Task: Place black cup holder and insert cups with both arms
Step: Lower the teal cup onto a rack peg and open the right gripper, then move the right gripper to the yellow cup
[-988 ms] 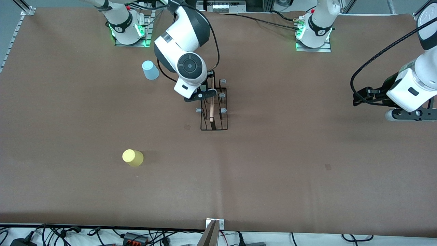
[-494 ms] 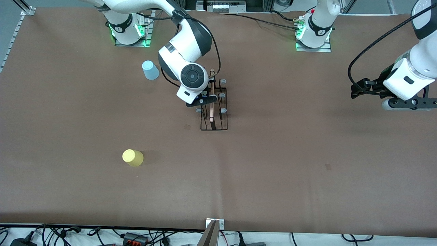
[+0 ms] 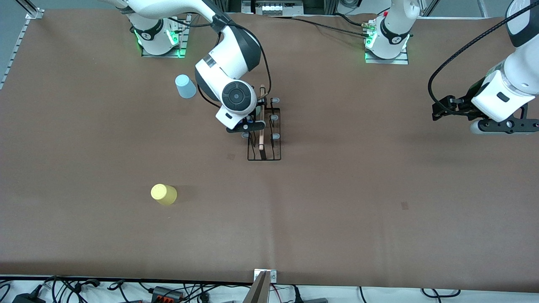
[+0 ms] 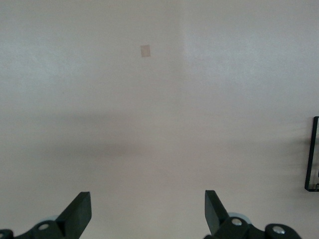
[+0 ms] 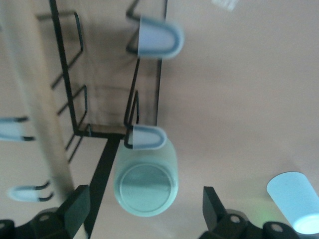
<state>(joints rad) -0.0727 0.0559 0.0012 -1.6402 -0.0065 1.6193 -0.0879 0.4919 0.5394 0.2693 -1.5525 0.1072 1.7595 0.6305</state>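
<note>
The black cup holder (image 3: pixel 264 159) stands mid-table, with its wooden rod (image 3: pixel 261 126) and grey-blue pegs (image 3: pixel 275 136). My right gripper (image 3: pixel 247 126) hovers open over it. In the right wrist view the mint-green cup (image 5: pixel 145 181) shows its closed bottom. It sits at the rack's (image 5: pixel 65 74) side, partly under a peg tip (image 5: pixel 145 138). A peg carries it. The right gripper (image 5: pixel 144 209) is apart from it. The light blue cup (image 3: pixel 185 86) and yellow cup (image 3: pixel 164 194) stand on the table. My left gripper (image 3: pixel 503 126) is open and empty.
The light blue cup also shows in the right wrist view (image 5: pixel 294 201). The left wrist view shows bare brown table, a small pale patch (image 4: pixel 145 51) and a corner of the cup holder (image 4: pixel 313 154). Cables lie along the table's near edge (image 3: pixel 168 290).
The right arm has shifted slightly along the cup holder toward the front camera. The left arm has moved toward the bases' side of the table.
</note>
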